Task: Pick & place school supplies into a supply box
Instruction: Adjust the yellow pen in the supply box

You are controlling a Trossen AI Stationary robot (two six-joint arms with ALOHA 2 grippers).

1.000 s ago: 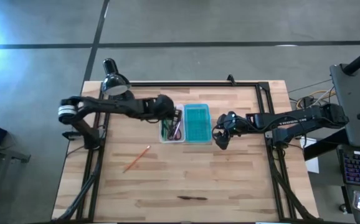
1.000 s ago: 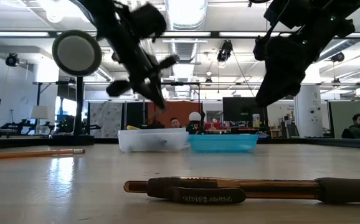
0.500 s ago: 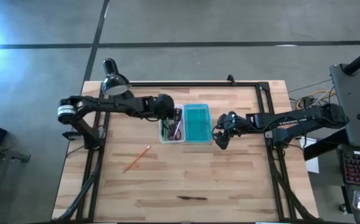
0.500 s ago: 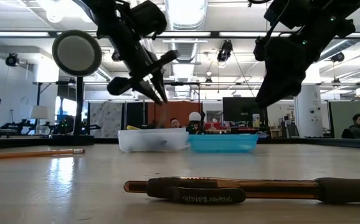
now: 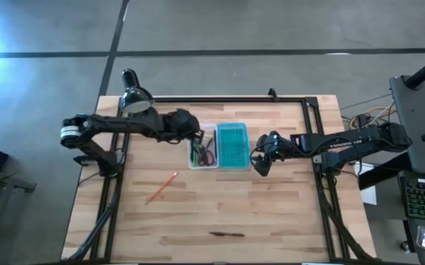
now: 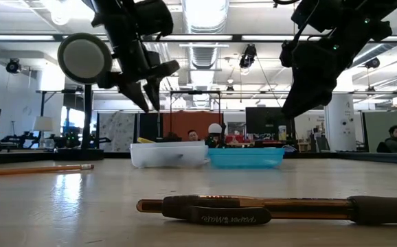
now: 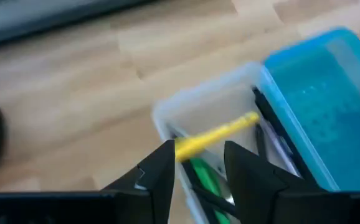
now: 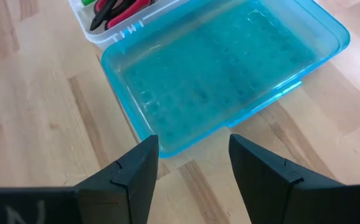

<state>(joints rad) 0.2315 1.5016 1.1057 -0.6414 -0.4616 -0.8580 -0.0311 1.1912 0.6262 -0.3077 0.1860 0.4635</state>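
The supply box is a clear tray point(image 5: 201, 153) joined to a teal lid point(image 5: 233, 146), lying open at mid-table. In the tray are scissors with red handles point(image 8: 123, 11), a green pen point(image 7: 203, 174) and dark pens. A yellow pen point(image 7: 220, 132) slants over the tray's far end, blurred. My left gripper point(image 7: 200, 163) is open above the tray's left edge point(image 5: 196, 135), with the pen's end between its fingertips. My right gripper point(image 8: 192, 163) is open above the table, just right of the lid point(image 5: 259, 159), with nothing between its fingers. My left gripper is open. The yellow pen's near end point(image 7: 181, 148) shows right beside one fingertip point(image 7: 166, 163). I cannot tell whether the two touch. The fingers point slanting down toward the tray from the table's left.
An orange pencil point(image 5: 161, 188) lies on the table left of centre. A dark brown pen point(image 5: 227, 234) lies near the front edge. A black desk lamp point(image 5: 135, 97) stands at the far left corner. People sit in the room beyond the table point(image 6: 394, 137).
My left gripper has opened, from shut to part open. It has drawn back from over the tray toward the table's left edge and risen a little. My right gripper has kept still.
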